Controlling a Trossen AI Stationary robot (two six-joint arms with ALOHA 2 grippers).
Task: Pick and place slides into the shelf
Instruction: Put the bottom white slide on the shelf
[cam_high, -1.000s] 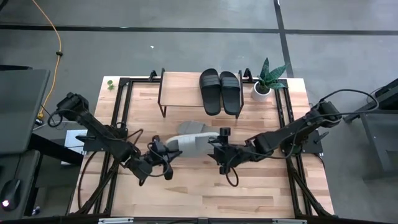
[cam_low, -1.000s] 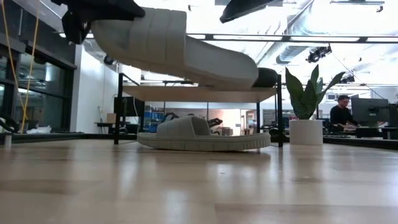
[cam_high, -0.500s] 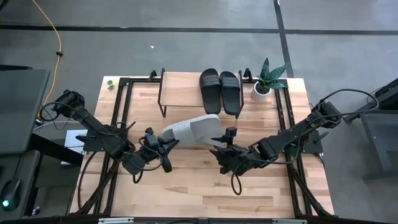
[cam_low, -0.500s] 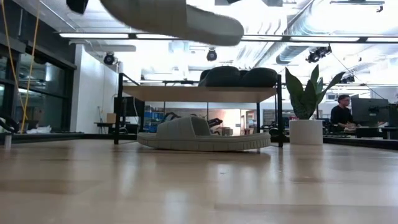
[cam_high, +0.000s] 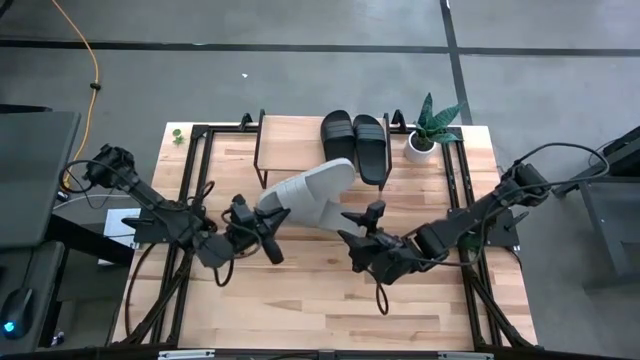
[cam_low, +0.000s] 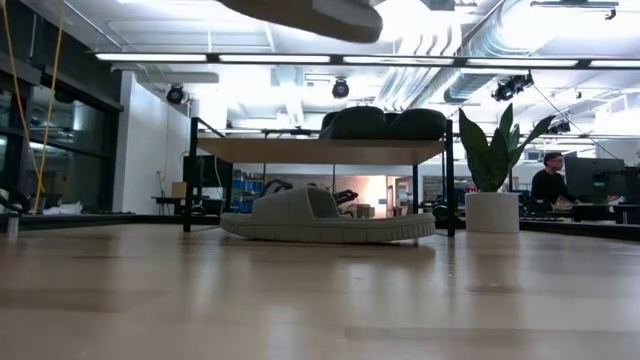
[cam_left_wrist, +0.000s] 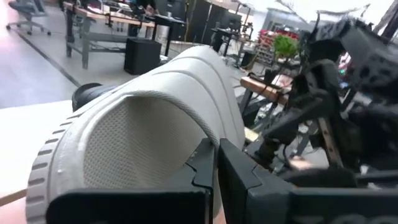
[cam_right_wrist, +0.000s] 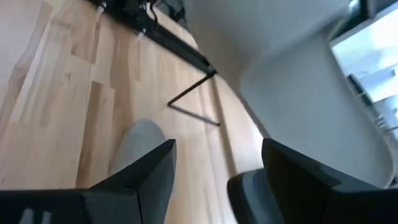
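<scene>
So the left gripper (cam_high: 268, 226) is clamping the toe end of 1 grey slide (cam_high: 305, 195) and carrying it up in the air, heel aimed at the shelf (cam_high: 290, 135), probably so it clears the edge. The right gripper (cam_high: 358, 233) is hanging spread and empty just beside it. 2 black slides (cam_high: 354, 145) are sitting on the shelf, and the other grey slide (cam_low: 325, 218) is lying on the table (cam_high: 300, 300).

Two black slides (cam_high: 354, 146) on one shelf (cam_high: 290, 140), two grey slides: one (cam_high: 309, 193) aloft, one (cam_low: 325, 217) on the table; one potted plant (cam_high: 430, 127)
</scene>
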